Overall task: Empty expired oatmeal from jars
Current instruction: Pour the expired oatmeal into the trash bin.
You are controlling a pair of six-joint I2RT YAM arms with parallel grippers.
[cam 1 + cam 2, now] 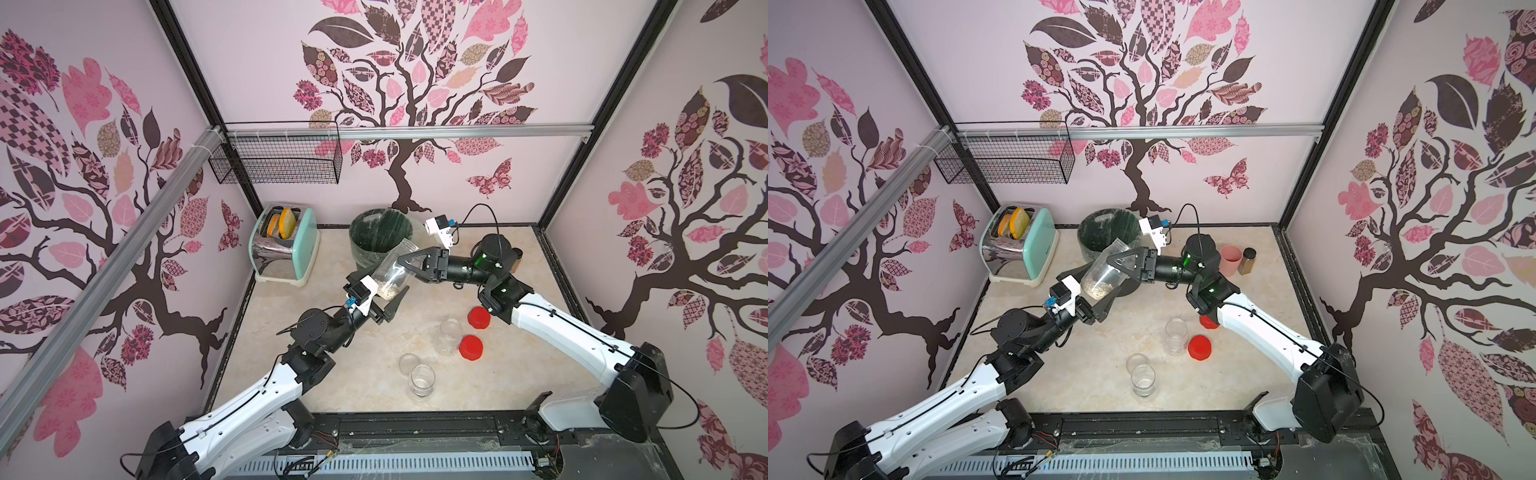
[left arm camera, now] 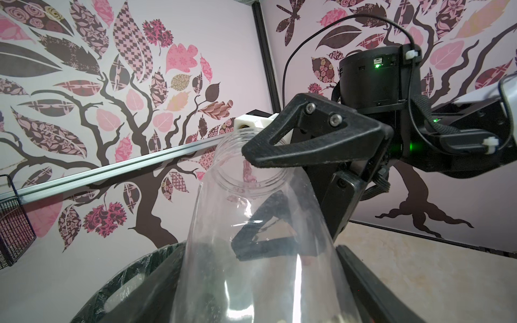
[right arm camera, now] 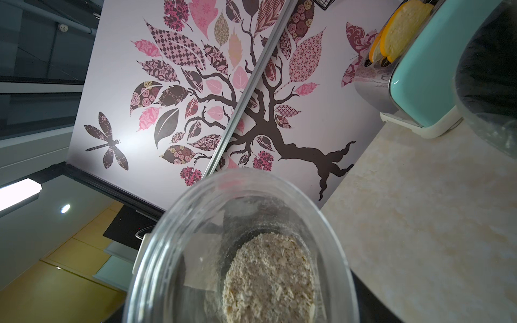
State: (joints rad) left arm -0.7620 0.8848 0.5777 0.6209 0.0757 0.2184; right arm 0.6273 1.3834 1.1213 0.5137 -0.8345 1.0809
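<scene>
Holding one open jar (image 1: 395, 270) tilted in the air just in front of the bin (image 1: 361, 249), mouth raised toward the bin's rim, base lower; clenched on its neck with the right pincer (image 1: 403, 266), one finger (image 2: 307, 145) over and one under; closing round its base with the left pincer (image 1: 378, 287), fingers (image 2: 372, 288) at both sides of the clear wall; heaped in the low end of that jar, the oatmeal (image 3: 268, 279); standing upright on the counter (image 1: 332, 353), well apart from the held one, a far empty jar (image 1: 451, 334) just beside two red lids (image 1: 471, 347) and a near empty jar (image 1: 422, 380) just beside a clear lid (image 1: 409, 363); beside the bin, a toaster (image 1: 284, 249).
</scene>
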